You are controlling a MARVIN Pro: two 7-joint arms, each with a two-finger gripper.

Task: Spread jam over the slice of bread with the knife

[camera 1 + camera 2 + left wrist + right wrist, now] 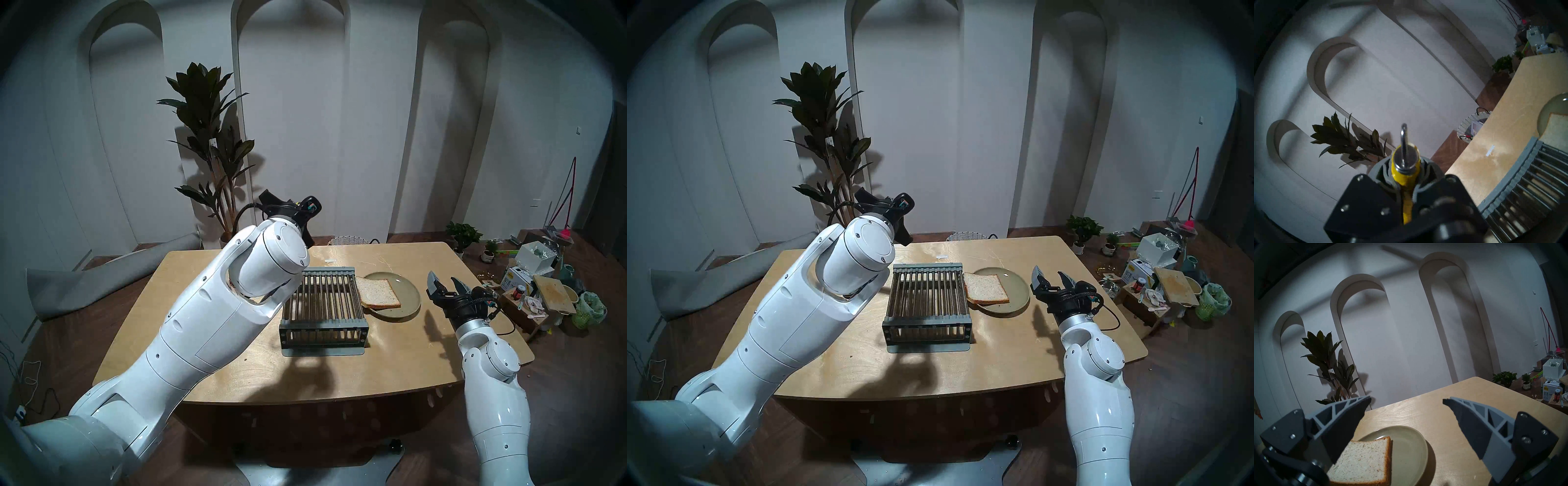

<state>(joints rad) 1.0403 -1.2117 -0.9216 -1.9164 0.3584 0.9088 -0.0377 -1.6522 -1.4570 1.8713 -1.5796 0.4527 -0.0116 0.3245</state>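
At left, my left gripper (1405, 179) is clamped on the knife (1404, 169) by its yellow handle; in the left wrist view the handle's butt and its metal ring (1404, 135) stand out past my fingers (1425, 179), so the knife's long axis runs through the grip, ring end away from the palm. The blade is hidden in every view, so I cannot tell which way it points, nor whether it carries jam; no jar shows on the table (203, 339). The hand is raised above the table's far left part, beside the grey barred rack (324, 305). Right of the rack, its left edge overhanging the rim toward it, the slice of bread (378, 292) lies flat on the round olive-green plate (407, 295), its face pale and unsmeared. Farthest right, my right gripper (444, 281) hangs with fingers spread wide and empty, just beside the plate. That hand is the nearer to the bread; the knife hand must, I judge, travel rightward across the rack to reach it.
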